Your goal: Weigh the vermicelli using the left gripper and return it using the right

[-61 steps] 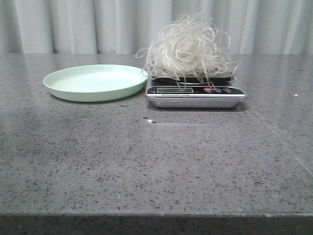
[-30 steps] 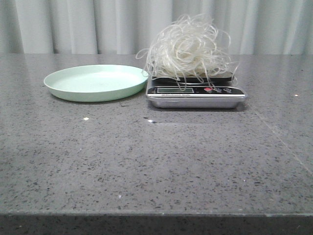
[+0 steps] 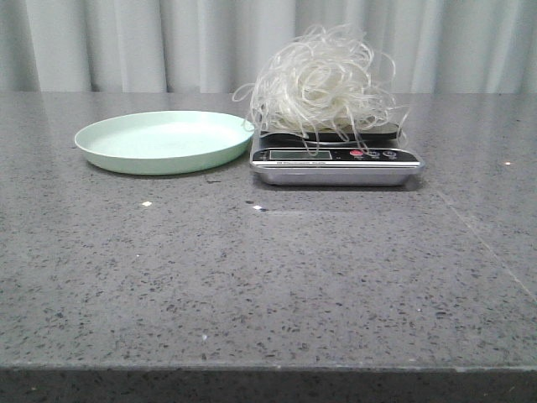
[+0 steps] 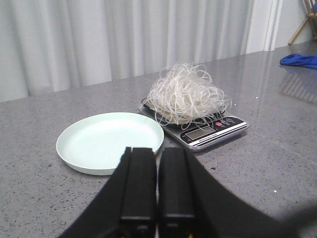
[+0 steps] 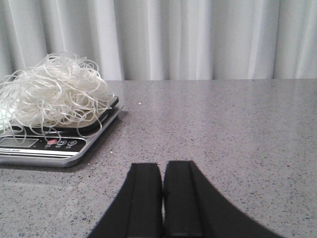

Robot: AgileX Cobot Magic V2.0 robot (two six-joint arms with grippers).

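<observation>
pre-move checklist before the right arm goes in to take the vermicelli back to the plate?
1. Vermicelli on the scale: ok, piled on the platform, some strands hang over the edges.
2. Plate free to receive: ok, nothing in it, right beside the scale on the left.
3. Right gripper ready to grasp: not ok, fingers are closed together and must open first.
4. Left gripper out of the way: ok, closed, holding nothing, back from the plate.
5. Path from right gripper to scale: ok, bare table between them.
6. Scale reading: cannot tell, display too small to read.
</observation>
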